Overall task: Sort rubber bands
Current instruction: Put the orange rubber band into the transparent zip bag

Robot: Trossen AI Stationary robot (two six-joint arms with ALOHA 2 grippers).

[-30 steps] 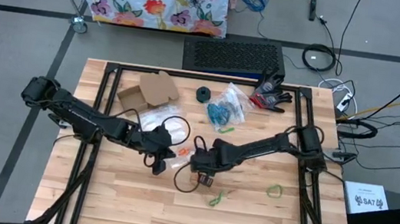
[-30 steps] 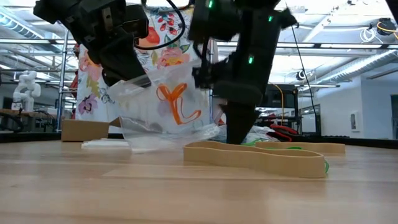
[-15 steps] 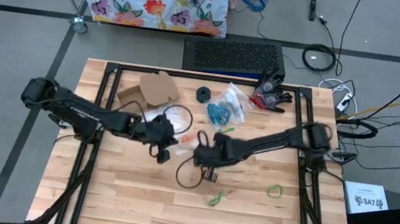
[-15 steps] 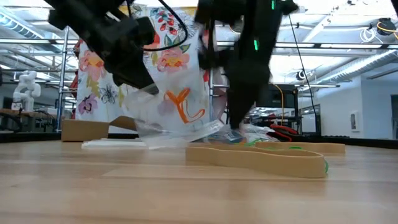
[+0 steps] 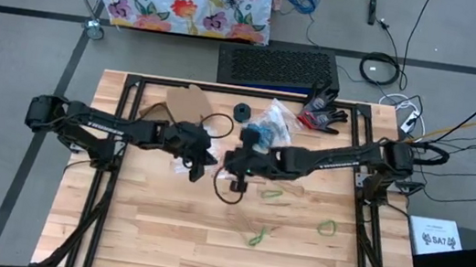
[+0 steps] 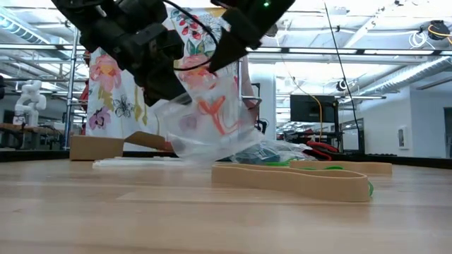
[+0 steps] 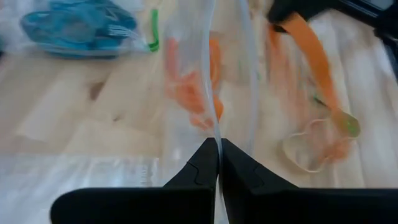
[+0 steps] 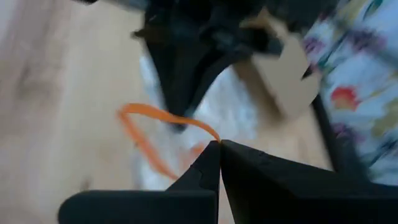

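Observation:
My left gripper (image 5: 201, 162) (image 7: 217, 144) is shut on a clear plastic bag (image 6: 206, 121) with orange rubber bands (image 7: 194, 93) inside. Just to its right, above the table's middle, my right gripper (image 5: 233, 163) (image 8: 219, 144) is shut on one orange rubber band (image 8: 152, 127), which hangs close by the bag's top. Green rubber bands (image 5: 327, 226) (image 5: 256, 237) and a tan one (image 6: 296, 180) lie flat on the wood. A second bag, with blue bands (image 5: 266, 133), lies toward the far edge. My left gripper pinches the clear bag's upper edge (image 7: 216, 127) between its two fingers, slanting down from the table's left. The bag hangs below the fingers, its lower end (image 6: 201, 154) close to the table top. My right gripper pinches one end of the orange band's loop (image 8: 208, 134) at its fingertips, slanting down from the right. The band hangs free, lifted clear of the table.
A black cable loop (image 5: 228, 193) on my right arm hangs just near of the grippers. Toward the far edge lie a cardboard box (image 5: 188, 104), a black roll (image 5: 242, 112) and black-and-red gloves (image 5: 322, 113). Bare wood stretches along the near side.
My right gripper has risen from the table and gone toward the far edge, tipping closer to level, with the orange band now hanging from it. My left gripper has swung toward the far edge with the bag, which has lifted off the wood.

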